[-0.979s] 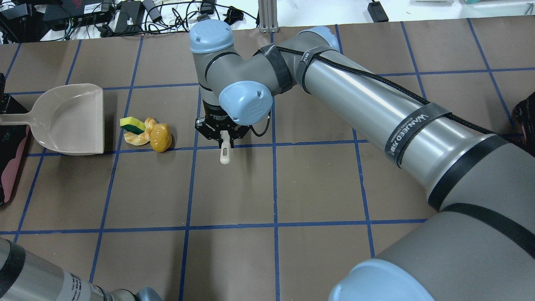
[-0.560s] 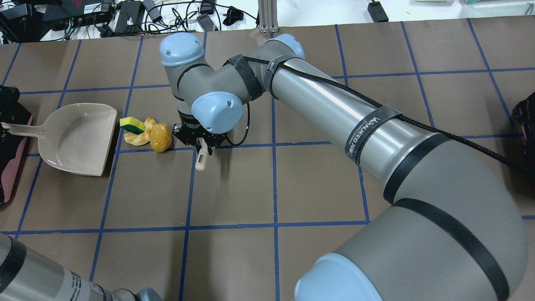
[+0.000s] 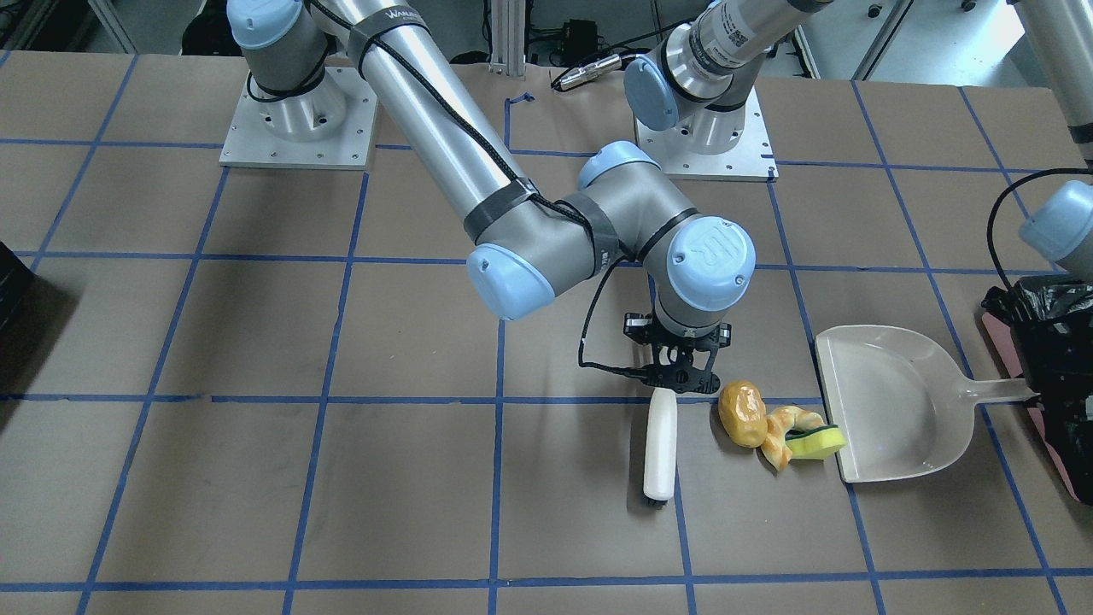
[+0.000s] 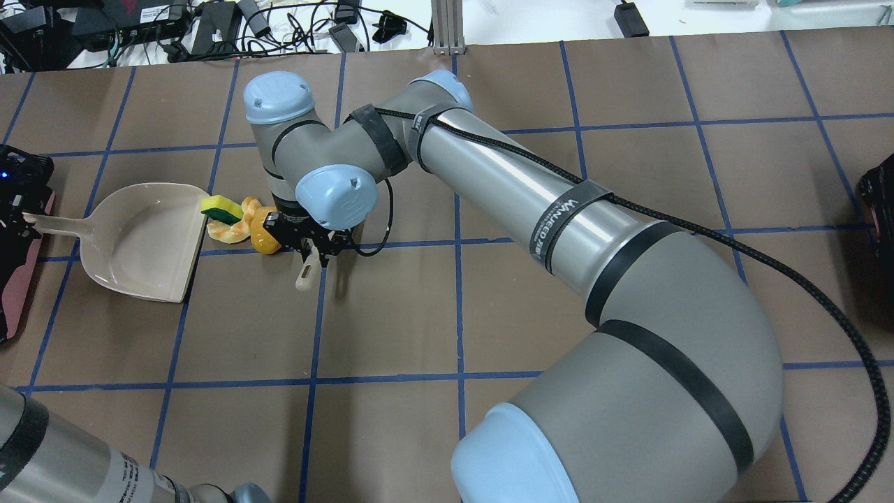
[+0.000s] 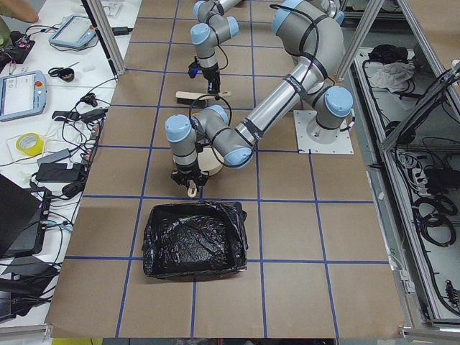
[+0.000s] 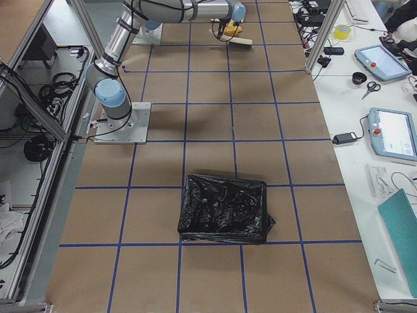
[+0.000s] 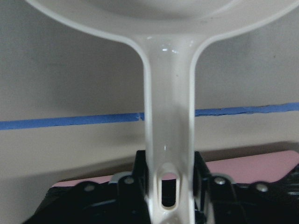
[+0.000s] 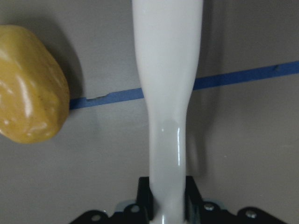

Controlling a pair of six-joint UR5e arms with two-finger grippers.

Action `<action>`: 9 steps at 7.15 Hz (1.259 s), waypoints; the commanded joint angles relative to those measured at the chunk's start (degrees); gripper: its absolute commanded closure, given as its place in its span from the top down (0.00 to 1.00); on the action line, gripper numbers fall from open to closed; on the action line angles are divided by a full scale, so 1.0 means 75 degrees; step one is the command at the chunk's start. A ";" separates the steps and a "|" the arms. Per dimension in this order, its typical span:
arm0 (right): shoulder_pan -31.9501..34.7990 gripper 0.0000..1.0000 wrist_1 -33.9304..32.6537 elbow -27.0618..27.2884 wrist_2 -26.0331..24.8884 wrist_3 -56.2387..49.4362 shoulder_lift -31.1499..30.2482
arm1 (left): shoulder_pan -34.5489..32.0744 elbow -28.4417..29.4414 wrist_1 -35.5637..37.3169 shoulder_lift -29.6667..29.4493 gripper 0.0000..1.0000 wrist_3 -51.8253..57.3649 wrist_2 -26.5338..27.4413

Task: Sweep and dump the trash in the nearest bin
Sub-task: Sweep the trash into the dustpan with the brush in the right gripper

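Where the three bits of trash [image 3: 781, 427] lie bunched on the brown table [image 3: 256, 478], the potato-like lump [image 3: 741, 413] is nearest the brush. The curled pastry piece [image 3: 779, 434] touches the lump on its other side. The yellow-green wedge [image 3: 817, 439] leans against the pastry, its end right at the dustpan's lip. The white dustpan [image 3: 892, 401] sits low on the table with its open mouth facing the pile. Its handle is clamped in the left pincer [image 7: 169, 184], the fingers tight on both sides of it. That pincer hangs over the edge of the bin [image 5: 154, 237], a pink-sided box lined with a crinkled black bag. On the pile's other side the white brush [image 3: 660, 444] slants down toward the table, just beside the lump, with a narrow gap between them. The right pincer [image 3: 679, 377] is closed on the brush's handle, pointing straight down from the long arm that reaches across the table.
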 commanded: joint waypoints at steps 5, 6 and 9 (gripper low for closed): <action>0.0728 0.00 -0.0048 -0.0786 0.0057 0.1216 0.0513 | -0.0185 -0.0013 0.0275 -0.0149 0.00 -0.0279 0.0060; 0.0775 0.00 -0.0129 -0.0867 0.0324 0.1229 0.0571 | -0.0174 -0.0013 0.0275 -0.0149 0.00 -0.0291 0.0061; 0.0998 0.00 -0.0189 -0.2060 0.0350 0.1604 0.1472 | -0.0185 -0.0013 0.0275 -0.0161 0.00 -0.0291 0.0154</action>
